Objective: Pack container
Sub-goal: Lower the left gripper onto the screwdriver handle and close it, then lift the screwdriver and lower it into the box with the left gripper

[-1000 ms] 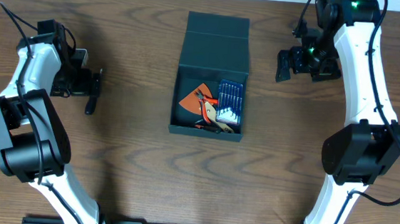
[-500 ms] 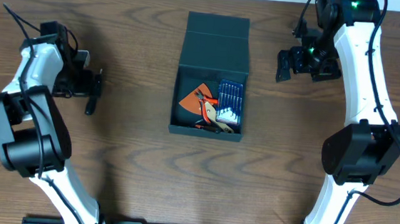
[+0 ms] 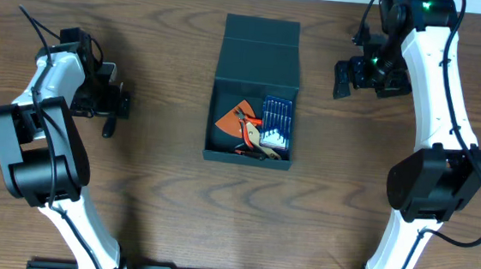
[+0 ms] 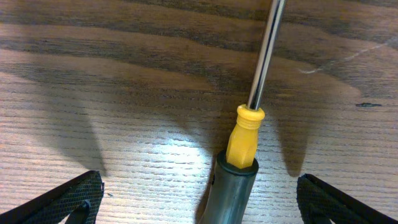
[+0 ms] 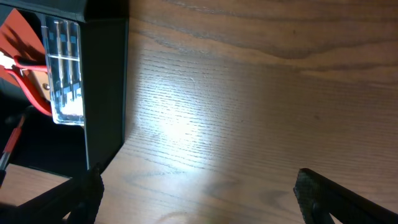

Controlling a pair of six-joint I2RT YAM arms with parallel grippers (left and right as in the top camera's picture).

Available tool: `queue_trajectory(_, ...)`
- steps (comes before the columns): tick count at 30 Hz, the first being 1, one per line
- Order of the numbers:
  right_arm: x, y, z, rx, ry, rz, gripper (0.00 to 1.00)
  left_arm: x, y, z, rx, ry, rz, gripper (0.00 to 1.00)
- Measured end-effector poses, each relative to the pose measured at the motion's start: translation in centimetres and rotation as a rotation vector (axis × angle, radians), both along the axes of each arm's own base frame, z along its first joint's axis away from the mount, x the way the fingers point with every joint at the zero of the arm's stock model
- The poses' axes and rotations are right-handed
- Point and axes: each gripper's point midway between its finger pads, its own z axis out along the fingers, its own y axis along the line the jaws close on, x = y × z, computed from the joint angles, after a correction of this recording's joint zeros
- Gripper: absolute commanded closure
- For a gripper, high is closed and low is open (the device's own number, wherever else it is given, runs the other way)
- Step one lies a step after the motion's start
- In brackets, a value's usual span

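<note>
White arms (image 3: 441,77) w/ black joints (image 3: 430,188), blk cables (image 3: 30,22), green LEDs (image 3: 426,6), textured blk jaws

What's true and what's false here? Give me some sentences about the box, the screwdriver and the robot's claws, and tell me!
1. The container is open, with tools inside. True.
2. The screwdriver is in the container. False: it lies on the table, between the fingers of the left claw.
3. The left claw is open. True.
4. The right claw holds the red-handled pliers. False: it is open and empty; the pliers lie in the container.
</note>
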Motion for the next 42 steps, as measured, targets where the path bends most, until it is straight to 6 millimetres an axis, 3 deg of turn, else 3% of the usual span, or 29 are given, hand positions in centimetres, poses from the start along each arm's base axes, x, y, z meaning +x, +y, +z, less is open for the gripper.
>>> queue_trajectory(13,0.0,-0.1,0.0,-0.004,0.001,0.003,0.01,-0.2,0.0,-0.6,0.000,0.016,0.000,0.04)
queue_trajectory(20,0.0,-0.1,0.0,-0.007,0.000,0.006,0.01,-0.3,0.1,-0.6,0.002,0.019,0.008,0.54)
queue_trajectory(28,0.0,-0.1,0.0,-0.008,0.000,0.007,0.01,-0.2,0.1,-0.6,0.002,0.018,0.037,0.81)
queue_trajectory(36,0.0,-0.1,0.0,-0.008,0.000,0.007,0.01,-0.1,-0.4,-0.3,-0.031,0.017,0.073,0.81)
queue_trajectory(37,0.0,-0.1,0.0,-0.008,0.000,0.007,0.01,0.0,-0.6,-0.1,-0.041,0.013,0.076,0.85)
queue_trajectory(39,0.0,-0.1,0.0,-0.008,0.000,0.007,0.01,0.9,-0.8,0.8,-0.060,-0.018,0.083,0.85)
queue_trajectory(42,0.0,-0.1,0.0,-0.008,0.000,0.007,0.01,2.8,-1.4,3.8,-0.091,-0.115,0.074,0.85)
